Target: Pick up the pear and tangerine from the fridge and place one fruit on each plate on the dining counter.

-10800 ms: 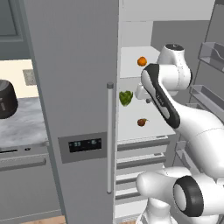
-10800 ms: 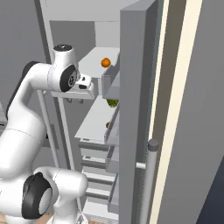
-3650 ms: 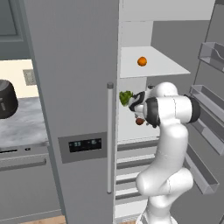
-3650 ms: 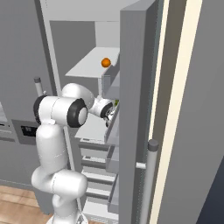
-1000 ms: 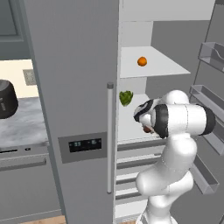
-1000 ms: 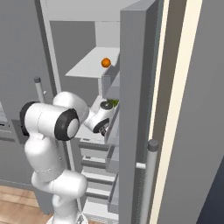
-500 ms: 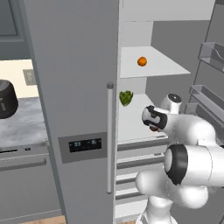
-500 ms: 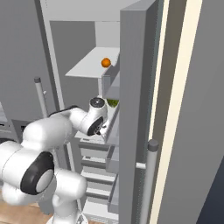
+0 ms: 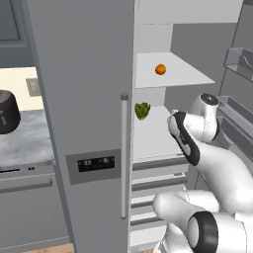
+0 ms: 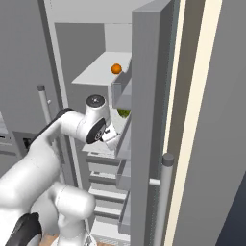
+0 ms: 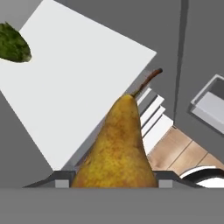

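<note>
A yellow-brown pear [image 11: 117, 144] with a thin stem sits between my gripper's [image 11: 114, 181] two fingertips in the hand view. The gripper is shut on it and holds it above the front edge of the white middle shelf [image 11: 83, 83]. The grey fridge [image 9: 84, 99] stands open on its right side, and my arm [image 9: 185, 141] reaches toward that shelf [image 9: 150, 136]. The small orange tangerine [image 9: 160, 69] lies on the shelf above, also seen from the right as the tangerine [image 10: 116, 68].
A green lumpy vegetable [image 9: 142, 109] rests at the back left of the middle shelf. The open fridge door [image 10: 144, 125] with its bins stands close on the right of the arm. White drawers [image 9: 153, 183] lie below the shelf. A marble worktop [image 9: 24, 143] with a dark pot lies left.
The arm has swung round, its elbow moving right and down. The hand has drawn back from the middle shelf toward its front edge, with the pear still gripped.
</note>
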Robot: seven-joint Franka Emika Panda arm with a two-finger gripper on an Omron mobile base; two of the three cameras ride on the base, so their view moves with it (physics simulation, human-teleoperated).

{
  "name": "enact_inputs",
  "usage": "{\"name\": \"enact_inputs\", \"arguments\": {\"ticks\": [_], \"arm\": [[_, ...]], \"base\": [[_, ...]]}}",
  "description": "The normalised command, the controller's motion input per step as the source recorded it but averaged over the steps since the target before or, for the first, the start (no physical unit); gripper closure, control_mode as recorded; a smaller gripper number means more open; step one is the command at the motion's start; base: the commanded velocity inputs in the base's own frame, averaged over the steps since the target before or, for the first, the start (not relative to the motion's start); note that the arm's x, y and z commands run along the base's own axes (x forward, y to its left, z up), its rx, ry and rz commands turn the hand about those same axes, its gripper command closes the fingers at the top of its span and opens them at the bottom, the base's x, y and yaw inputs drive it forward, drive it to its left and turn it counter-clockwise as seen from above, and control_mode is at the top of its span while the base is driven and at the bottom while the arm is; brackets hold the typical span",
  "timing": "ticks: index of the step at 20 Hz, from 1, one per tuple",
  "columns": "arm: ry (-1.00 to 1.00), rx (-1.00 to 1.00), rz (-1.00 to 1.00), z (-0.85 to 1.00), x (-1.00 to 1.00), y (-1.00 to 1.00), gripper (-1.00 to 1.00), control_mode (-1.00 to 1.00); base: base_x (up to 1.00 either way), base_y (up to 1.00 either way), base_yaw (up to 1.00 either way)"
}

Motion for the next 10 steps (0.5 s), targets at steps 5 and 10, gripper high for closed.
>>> {"name": "enact_inputs", "arguments": {"ticks": [5,10], "arm": [[-0.01,-0.05,0.13,0.6,-0.68,0.0,1.0,-1.0],[-0.04,-0.11,0.23,0.5,-0.77,0.04,1.0,-1.0]], "base": [[0.0,0.0,0.0],[0.0,0.0,0.0]]}}
